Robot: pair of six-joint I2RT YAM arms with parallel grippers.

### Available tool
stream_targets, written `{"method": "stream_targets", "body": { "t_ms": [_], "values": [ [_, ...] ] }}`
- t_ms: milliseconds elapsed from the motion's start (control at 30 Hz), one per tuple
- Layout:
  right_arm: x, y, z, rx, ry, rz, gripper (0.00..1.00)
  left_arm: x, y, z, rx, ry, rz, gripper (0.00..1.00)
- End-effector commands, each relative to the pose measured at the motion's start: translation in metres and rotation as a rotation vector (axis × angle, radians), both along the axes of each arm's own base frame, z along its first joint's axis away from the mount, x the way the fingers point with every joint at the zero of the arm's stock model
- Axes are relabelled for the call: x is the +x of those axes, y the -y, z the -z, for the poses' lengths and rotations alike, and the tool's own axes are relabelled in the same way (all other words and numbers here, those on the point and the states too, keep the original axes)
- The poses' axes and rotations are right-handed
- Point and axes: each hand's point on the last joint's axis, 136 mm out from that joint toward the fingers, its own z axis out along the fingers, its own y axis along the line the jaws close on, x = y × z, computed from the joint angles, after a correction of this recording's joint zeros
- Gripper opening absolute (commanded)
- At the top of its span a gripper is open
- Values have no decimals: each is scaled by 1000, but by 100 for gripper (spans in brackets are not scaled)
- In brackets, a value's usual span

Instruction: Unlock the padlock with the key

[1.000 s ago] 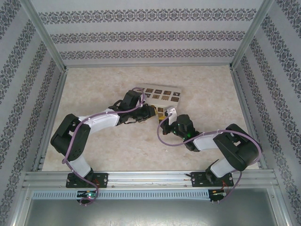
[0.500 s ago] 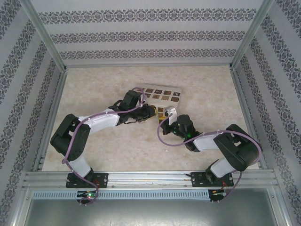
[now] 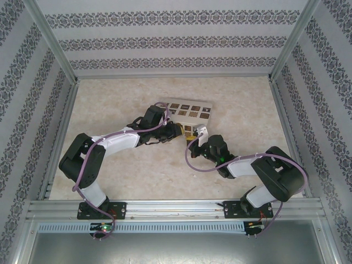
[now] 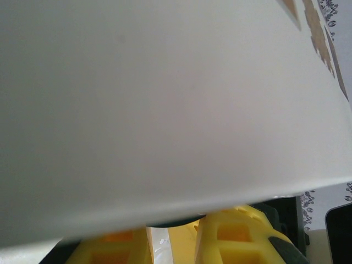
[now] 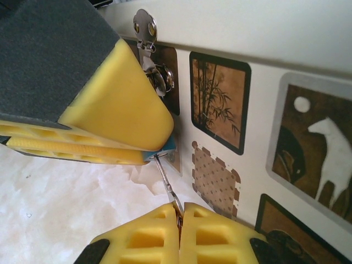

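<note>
A: Pinching the slim dark-metal key [image 5: 168, 190], the right end effector [image 5: 179, 220] is fully closed. The key looks thin, light and bendable, so hold it near the head.

B: The tiny blue padlock [image 5: 166, 145] sits against the cream box [image 5: 264, 33]. Whether the left end effector [image 4: 168, 242] grips it, I cannot tell.

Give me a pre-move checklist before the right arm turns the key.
1. Right gripper shut on the key: ok.
2. Key shaft runs straight from that gripper up to the blue padlock, with no visible bend: ok.
3. Left gripper clamped on the padlock: cannot tell. One yellow finger covers the body, and its grip is hidden.
4. Key tip seated in the keyhole: cannot tell. The junction sits under that finger.
5. Shackle closed through the hasp on the box: cannot tell.
</note>
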Motion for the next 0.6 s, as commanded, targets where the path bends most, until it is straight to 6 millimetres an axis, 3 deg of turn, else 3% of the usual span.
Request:
{"method": "stream_targets", "body": {
  "t_ms": [0, 367, 567],
  "values": [
    [3, -7, -17, 60, 40, -16, 0, -9, 15, -31, -81, 26, 57, 16],
    [15, -16, -37, 121, 98, -17, 0, -17, 16, -36, -84, 12, 91, 16],
    [14, -11, -35, 122, 96, -7, 0, -18, 13, -36, -78, 12, 88, 16]
  ]
}}
